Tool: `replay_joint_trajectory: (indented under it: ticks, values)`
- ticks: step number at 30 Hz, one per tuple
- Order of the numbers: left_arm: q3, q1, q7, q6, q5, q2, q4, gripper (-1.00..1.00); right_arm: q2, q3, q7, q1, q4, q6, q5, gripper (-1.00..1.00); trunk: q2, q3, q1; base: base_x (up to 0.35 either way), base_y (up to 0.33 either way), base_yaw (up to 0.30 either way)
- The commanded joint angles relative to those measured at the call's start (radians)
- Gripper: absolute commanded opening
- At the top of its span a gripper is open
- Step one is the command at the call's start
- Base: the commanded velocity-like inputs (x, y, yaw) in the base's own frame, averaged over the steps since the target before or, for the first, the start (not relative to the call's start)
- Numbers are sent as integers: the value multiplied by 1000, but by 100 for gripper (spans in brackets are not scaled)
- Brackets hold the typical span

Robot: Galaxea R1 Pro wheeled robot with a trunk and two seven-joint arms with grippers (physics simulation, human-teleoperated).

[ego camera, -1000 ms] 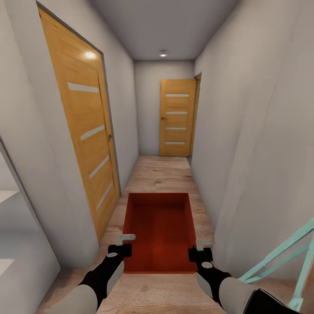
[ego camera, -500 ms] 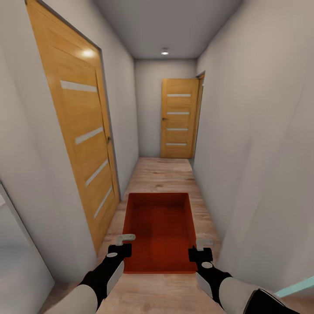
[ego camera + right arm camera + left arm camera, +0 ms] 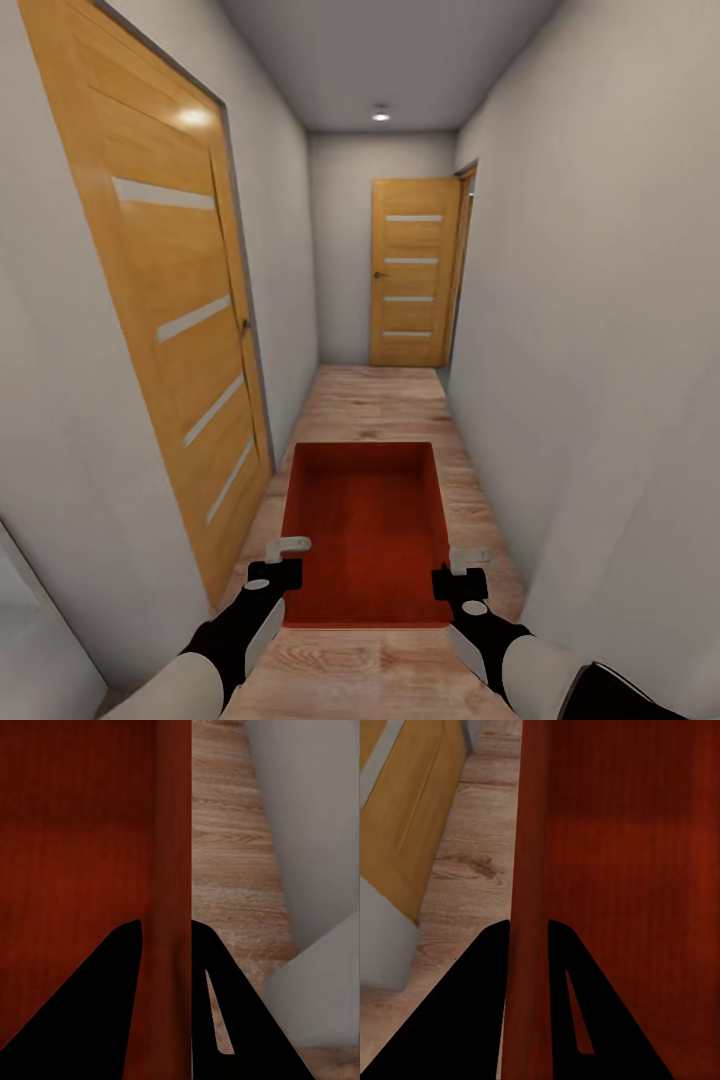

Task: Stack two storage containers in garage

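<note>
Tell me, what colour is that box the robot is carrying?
Orange-red; the storage container shows best in the head view.

Narrow hallway, wood plank floor [image 3: 380,400], wooden door [image 3: 165,300] at left, another door [image 3: 412,272] at far end. Orange-red storage container [image 3: 365,530] held between left gripper [image 3: 283,560] and right gripper [image 3: 462,568], each clamped on a side wall.

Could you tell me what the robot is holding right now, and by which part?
One storage container, held by its two long side walls: the left gripper pinches one wall, the right gripper the opposite.
</note>
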Motion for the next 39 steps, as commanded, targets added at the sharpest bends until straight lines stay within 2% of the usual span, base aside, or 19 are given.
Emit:
replay_joint_trajectory:
  ticks: [1, 39]
  values:
    - [8, 0, 13, 7, 9, 11, 0, -100, -6, -68, -2, -1, -2, -8, -1, -100, -2, -2, 1, 322, 3, 0]
    - [8, 0, 13, 7, 9, 11, 0, -100, -6, -68, -1, -1, -2, -7, -1, -100, -2, -2, 1, 322, 0, -17]
